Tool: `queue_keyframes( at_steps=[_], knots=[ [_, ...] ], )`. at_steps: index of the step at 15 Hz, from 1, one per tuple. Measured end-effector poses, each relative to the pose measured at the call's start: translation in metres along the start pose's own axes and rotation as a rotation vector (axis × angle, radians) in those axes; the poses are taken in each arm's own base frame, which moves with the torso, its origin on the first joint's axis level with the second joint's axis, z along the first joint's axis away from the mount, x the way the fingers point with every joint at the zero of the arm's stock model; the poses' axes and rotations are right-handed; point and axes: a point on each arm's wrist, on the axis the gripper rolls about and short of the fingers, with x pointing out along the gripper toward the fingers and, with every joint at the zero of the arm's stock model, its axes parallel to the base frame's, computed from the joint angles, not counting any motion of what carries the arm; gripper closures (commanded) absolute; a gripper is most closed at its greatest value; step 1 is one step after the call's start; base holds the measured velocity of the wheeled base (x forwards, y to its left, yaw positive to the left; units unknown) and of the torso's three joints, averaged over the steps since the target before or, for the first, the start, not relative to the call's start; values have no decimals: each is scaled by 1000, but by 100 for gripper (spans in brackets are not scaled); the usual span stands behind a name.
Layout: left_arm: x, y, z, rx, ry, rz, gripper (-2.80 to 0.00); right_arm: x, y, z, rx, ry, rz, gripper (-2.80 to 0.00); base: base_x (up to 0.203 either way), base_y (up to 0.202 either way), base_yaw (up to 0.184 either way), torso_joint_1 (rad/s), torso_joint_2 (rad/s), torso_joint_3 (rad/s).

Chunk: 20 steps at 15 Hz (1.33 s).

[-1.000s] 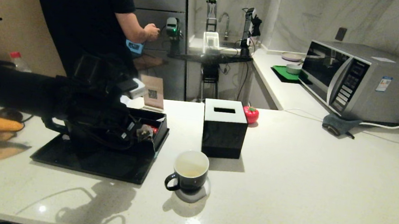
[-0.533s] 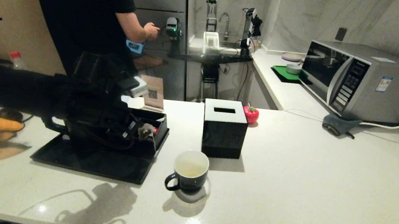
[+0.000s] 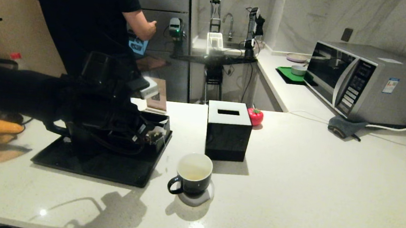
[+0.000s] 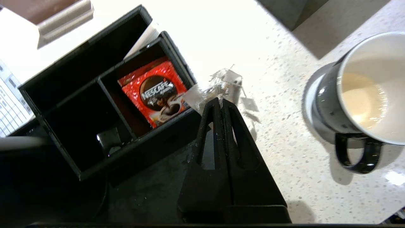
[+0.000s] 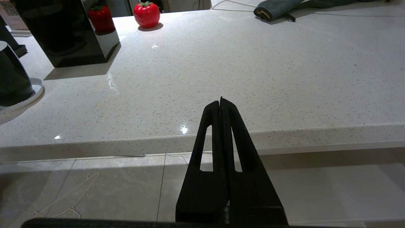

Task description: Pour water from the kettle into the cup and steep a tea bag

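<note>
- The tea bag [image 4: 225,83] hangs pinched in the left gripper [image 4: 220,100], its jaws closed on it, above the counter between the black organiser box [image 4: 95,104] and the cup [image 4: 364,91].
- Step in hand, I judge: carrying the bag to the cup, which already holds pale liquid.
- Next: travel over the cup's mouth, then lower.
- One tea bag, one cup, one red Nescafé packet [image 4: 152,91].
- Right gripper [image 5: 221,100]: closed, empty, parked off the counter edge.

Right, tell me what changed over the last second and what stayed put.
The left gripper, shut on the tea bag, has lifted and carried it out past the edge of the black organizer box, toward the cup. The person behind drew their arm in. The cup, tissue box and tray stayed put; the right gripper is held shut out past the counter edge.
</note>
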Motion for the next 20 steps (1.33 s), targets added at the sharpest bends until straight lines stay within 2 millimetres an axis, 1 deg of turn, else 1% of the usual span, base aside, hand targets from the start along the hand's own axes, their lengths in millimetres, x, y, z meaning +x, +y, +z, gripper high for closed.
queue_keyframes(
  at_steps=[4, 12, 15, 17, 20],
  knots=[
    [-13, -2, 6, 1, -33, 8, 0, 0, 0, 0, 0, 0, 0, 0, 0, 0, 0, 0, 0, 0],
    [-46, -4, 17, 8, -121, 41, 0, 0, 0, 0, 0, -1, 0, 0, 0, 0, 0, 0, 0, 0],
    [-56, -4, 23, -48, -200, 61, 0, 0, 0, 0, 0, -1, 0, 0, 0, 0, 0, 0, 0, 0],
    [-63, -6, 21, -67, -231, 67, 0, 0, 0, 0, 0, -1, 0, 0, 0, 0, 0, 0, 0, 0],
    [-73, -9, 14, -73, -232, 71, 0, 0, 0, 0, 0, 0, 0, 0, 0, 0, 0, 0, 0, 0]
  ],
)
